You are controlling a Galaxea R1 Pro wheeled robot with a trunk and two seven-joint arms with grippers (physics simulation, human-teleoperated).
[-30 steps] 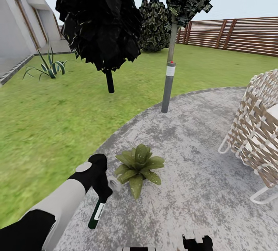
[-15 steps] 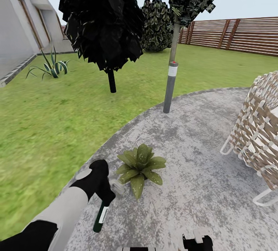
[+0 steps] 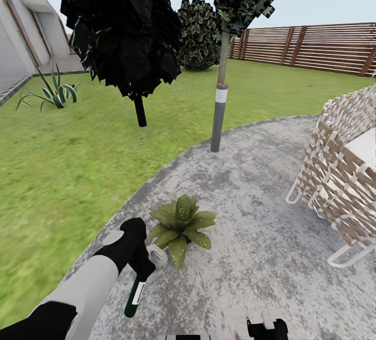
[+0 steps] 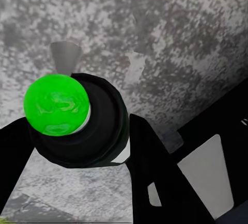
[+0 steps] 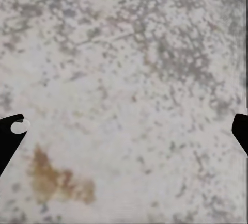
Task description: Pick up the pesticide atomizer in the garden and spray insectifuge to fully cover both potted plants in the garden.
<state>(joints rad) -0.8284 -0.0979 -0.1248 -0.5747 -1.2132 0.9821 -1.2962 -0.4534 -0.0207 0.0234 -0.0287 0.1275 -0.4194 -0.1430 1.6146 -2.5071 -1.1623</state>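
One potted plant (image 3: 178, 223) sat on the stone patio (image 3: 261, 235), and the spray bottle (image 3: 136, 292) hung right beside it, on the lawn side, pinched in the left gripper (image 3: 140, 262). In the left wrist view the two dark fingers (image 4: 150, 167) were pressed against the bottle's body (image 4: 82, 131), its top end showing with a bright green button. The pale trigger head (image 3: 156, 254) sat just short of the nearest leaves, nozzle turned toward the plant. My read was that the spraying step was on. Doing it well meant keeping that nozzle aimed at the middle of the leaves, holding the bottle steady in the grip, and sweeping across so the far leaves got covered too. The right gripper (image 5: 124, 131) hovered over bare patio stone, fingertips spread wide, holding nothing.
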